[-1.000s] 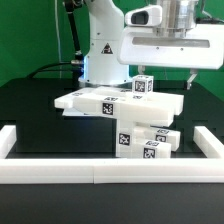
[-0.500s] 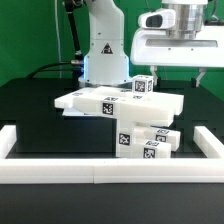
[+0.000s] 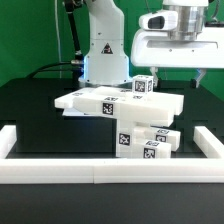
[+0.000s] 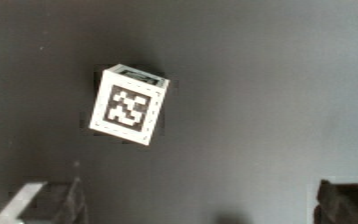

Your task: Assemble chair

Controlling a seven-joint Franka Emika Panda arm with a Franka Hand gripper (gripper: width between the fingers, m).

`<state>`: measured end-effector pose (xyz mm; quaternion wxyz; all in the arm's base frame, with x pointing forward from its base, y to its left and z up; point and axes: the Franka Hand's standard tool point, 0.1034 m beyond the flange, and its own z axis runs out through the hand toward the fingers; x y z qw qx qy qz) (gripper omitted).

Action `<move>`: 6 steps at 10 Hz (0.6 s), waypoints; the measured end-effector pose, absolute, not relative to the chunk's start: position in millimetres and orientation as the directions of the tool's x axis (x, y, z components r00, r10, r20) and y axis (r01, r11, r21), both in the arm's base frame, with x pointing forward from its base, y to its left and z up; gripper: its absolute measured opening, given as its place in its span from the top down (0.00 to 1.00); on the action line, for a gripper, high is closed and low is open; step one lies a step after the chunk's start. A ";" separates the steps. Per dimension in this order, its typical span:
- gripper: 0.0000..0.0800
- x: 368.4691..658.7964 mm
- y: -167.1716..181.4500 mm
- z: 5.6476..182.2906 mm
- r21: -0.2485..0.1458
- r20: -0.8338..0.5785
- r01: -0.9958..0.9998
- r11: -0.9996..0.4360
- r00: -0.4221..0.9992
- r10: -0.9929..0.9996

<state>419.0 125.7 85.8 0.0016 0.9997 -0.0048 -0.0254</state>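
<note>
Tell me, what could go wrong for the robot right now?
1. The flat white plastic slab lies on other white pieces with its edges sticking out, so a bump might tip or slide it.
2. The small white tagged cube sits on the table behind the slab and could get knocked over.
3. The gripper, jaws wide open, hangs beside the pile and might clip it going down.
</note>
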 end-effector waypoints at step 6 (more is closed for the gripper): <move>0.19 425.5 82.1 73.5 -0.022 -0.072 -0.187 -0.982 0.980 -0.185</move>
